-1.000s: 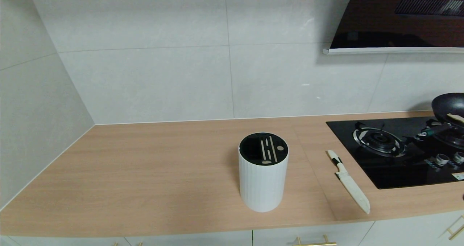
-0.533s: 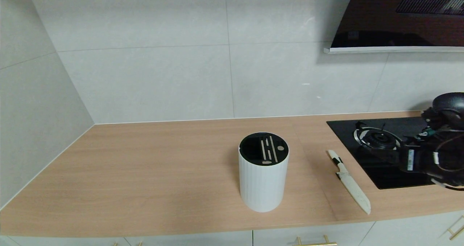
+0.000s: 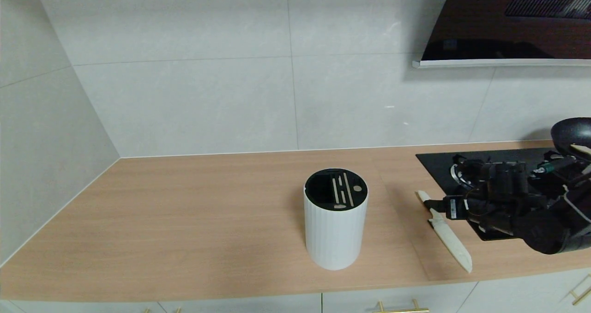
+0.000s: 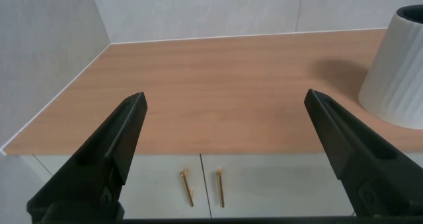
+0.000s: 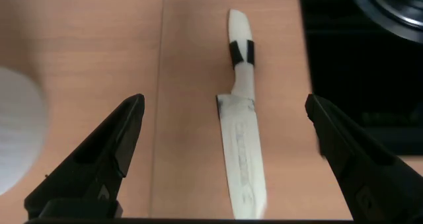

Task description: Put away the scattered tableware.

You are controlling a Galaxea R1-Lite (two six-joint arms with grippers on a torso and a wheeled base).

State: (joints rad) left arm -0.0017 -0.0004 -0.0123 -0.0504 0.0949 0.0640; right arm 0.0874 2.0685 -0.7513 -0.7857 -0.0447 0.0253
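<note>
Wooden counter runs below the 2 grippers. The white knife holder stands off to one side of the left gripper, whose jaws are wide apart. The knife lies flat, lined up between the spread jaws of the right gripper, touching neither.

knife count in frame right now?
1. The white knife lies flat on the counter, between the white knife holder and the gas hob. No handles stick out of the holder's slots, so none seems hidden there.
</note>
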